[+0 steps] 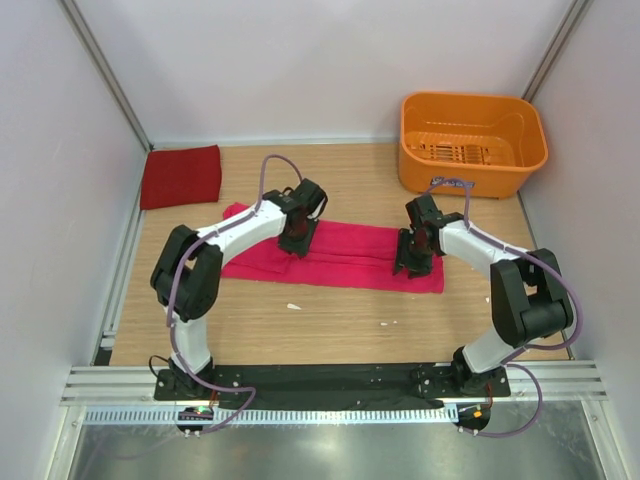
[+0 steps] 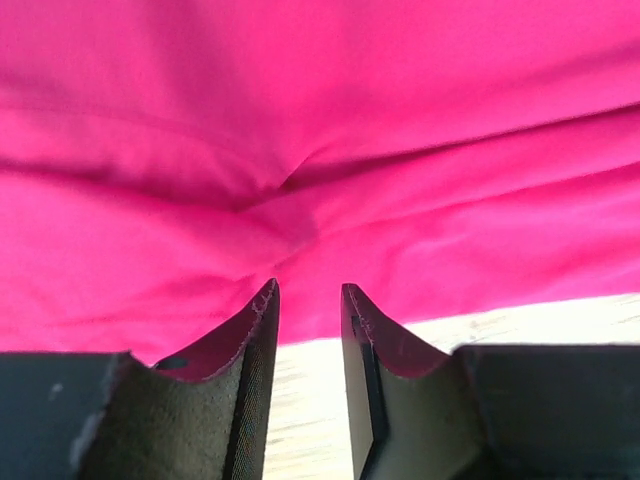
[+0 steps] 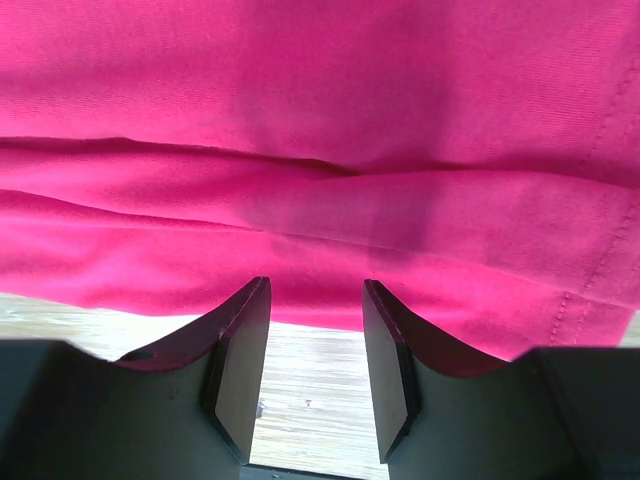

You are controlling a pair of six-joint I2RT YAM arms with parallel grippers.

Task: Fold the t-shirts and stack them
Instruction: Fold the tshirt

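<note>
**Limp pink tee, both pincers spread at its near edge**

Nearest the arms' bases, the wooden counter [image 1: 330, 320] lies bare but for a couple of small pale specks. Just beyond, the magenta t-shirt [image 1: 350, 255] stretches as a long, low band across the middle, already doubled over itself lengthwise.

The left pincer [image 2: 308, 300] hangs over the band's left part and the right pincer [image 3: 315, 300] over its right end. Each is spread, the left one narrowly. Wood shows through both gaps and no cloth sits between the fingers. In both wrist views the cloth's near edge lies just past the fingertips.

The fabric looks thin, light and wholly limp. It carries soft ridges and a puckered dimple under the left wrist, and a stitched hem [image 3: 600, 250] runs along the right side. It should drape and sag from any single hold, and stacked layers may slide apart.

The sensible hold is probably a low pinch at the near edge, catching every layer, one pincer toward each end so the band lifts evenly.

Farther back on the left, the crimson t-shirt [image 1: 180, 176] rests as a flat folded rectangle, nearly touching the pink one. At the far right stands an orange basket [image 1: 450, 180].
</note>
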